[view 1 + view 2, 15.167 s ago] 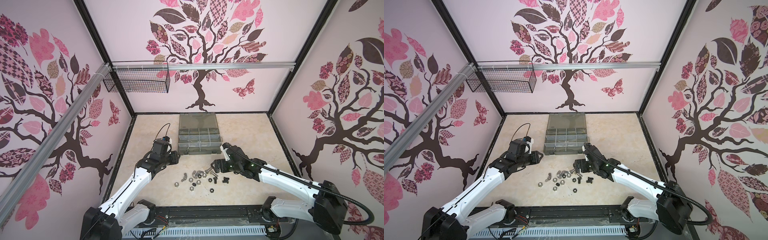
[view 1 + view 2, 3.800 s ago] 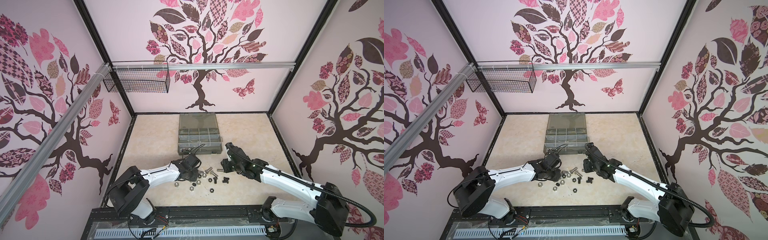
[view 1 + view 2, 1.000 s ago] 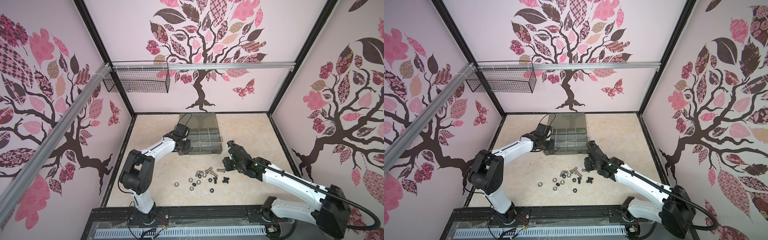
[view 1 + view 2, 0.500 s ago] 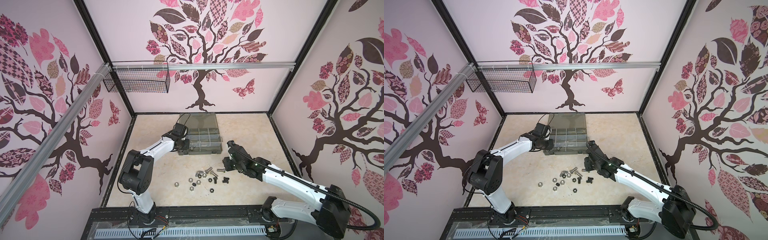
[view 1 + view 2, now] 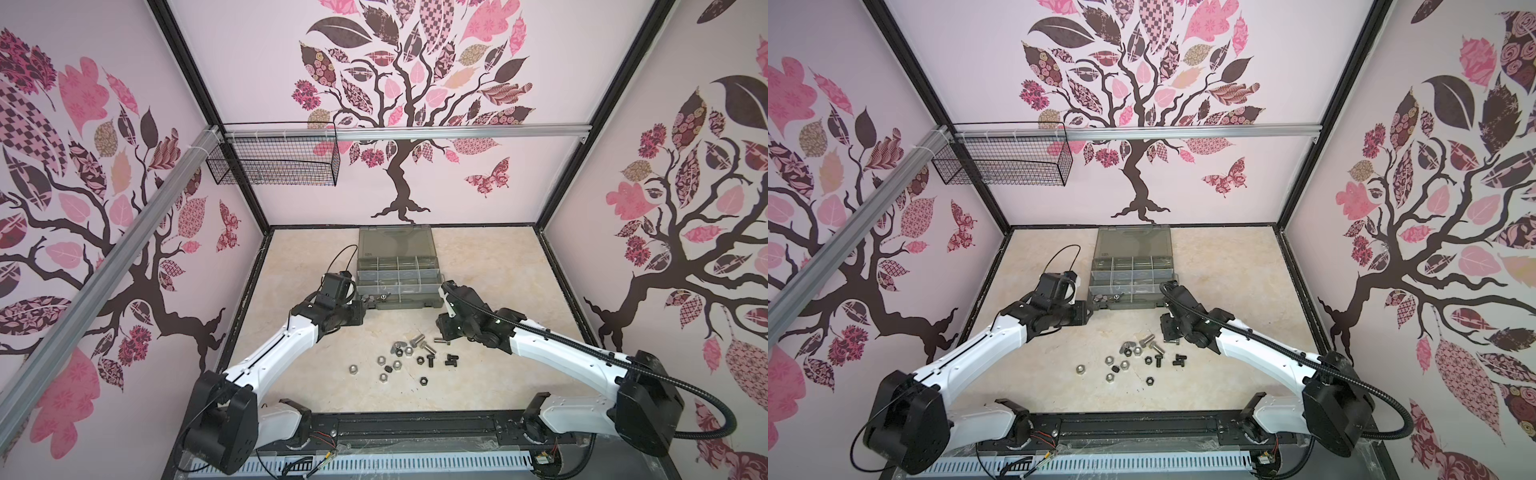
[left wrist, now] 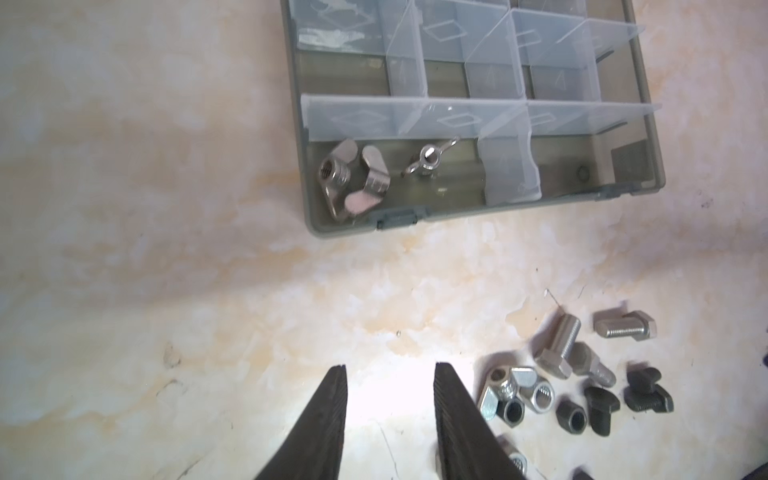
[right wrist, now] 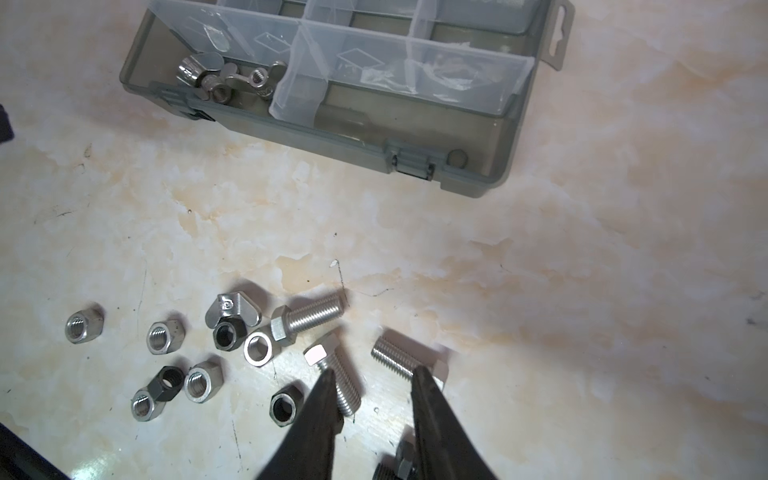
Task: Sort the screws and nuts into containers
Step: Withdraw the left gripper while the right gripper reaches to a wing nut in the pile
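Case: the smoky-grey organiser case [image 5: 409, 304] sits open in the middle of the table [image 5: 490, 257]. Its lid [image 5: 395, 243] lies flat toward 12 o'clock in both top views.
Sorted parts: silver wing nuts [image 6: 353, 178] lie in the compartment [image 6: 453, 187] at the case's 7 o'clock corner. Two are tangled together, with another just beside them.
Loose pile: it lies on the table at the case's 6 o'clock, apart from its front wall.
Silver screws: three silver screws [image 7: 309, 320] lie on their sides along the pile's 12-to-2 o'clock edge.
Black screws: the black screws [image 5: 451, 360] lie on the pile's 3 o'clock side.
Hex nuts: silver and black hex nuts [image 7: 165, 337] are scattered from the pile's centre toward 8 o'clock. A loose wing nut [image 7: 232, 311] touches a black one.
Left gripper: the left gripper [image 6: 390, 368] hovers at the case's 7 o'clock corner, its jaws parted with only bare table between them.
Right gripper: the right gripper [image 7: 374, 372] hangs over the pile's 1 o'clock edge with its jaws parted. A silver screw lies under each finger and nothing is pinched. Whether a finger touches a screw cannot be told.
Wire basket: the wire basket [image 5: 274, 166] hangs from the rail toward 10 o'clock.
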Available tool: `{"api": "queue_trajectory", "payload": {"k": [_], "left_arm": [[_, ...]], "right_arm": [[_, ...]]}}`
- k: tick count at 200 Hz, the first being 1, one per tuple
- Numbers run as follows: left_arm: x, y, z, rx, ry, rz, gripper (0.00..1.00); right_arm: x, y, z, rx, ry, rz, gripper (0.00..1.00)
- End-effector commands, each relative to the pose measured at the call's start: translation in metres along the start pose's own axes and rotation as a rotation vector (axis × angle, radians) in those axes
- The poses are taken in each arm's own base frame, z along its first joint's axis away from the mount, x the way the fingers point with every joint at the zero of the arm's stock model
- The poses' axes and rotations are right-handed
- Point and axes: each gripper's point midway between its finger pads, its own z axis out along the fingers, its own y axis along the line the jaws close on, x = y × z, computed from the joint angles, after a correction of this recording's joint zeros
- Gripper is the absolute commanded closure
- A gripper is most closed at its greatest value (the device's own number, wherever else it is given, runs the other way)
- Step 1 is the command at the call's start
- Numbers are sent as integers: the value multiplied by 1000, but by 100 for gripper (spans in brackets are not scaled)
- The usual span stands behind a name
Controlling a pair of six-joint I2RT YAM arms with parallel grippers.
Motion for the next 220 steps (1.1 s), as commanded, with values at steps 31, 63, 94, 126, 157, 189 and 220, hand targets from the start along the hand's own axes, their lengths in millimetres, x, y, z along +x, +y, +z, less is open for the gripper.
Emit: {"api": "queue_trajectory", "payload": {"k": [31,63,94,126,157,189,220], "left_arm": [[37,10,-13,26,6,-81,61],[43,11,-21,38,-17,-105,61],[45,10,-26,60,-44,-120,61],[47,9,-28,69,-49,-125,61],[49,9,-28,74,-46,-130,61],[48,8,-29,78,-49,-133,61],[48,8,-29,80,-57,-132,61]], "right_arm": [[-14,41,18,-119,0,-240,66],[-7,73,32,-192,9,-417,65],[-7,91,44,-229,9,-536,64],[-7,95,52,-243,13,-604,64],[-3,97,56,-253,24,-659,63],[4,100,63,-274,45,-684,63],[8,104,67,-285,61,-706,63]]}}
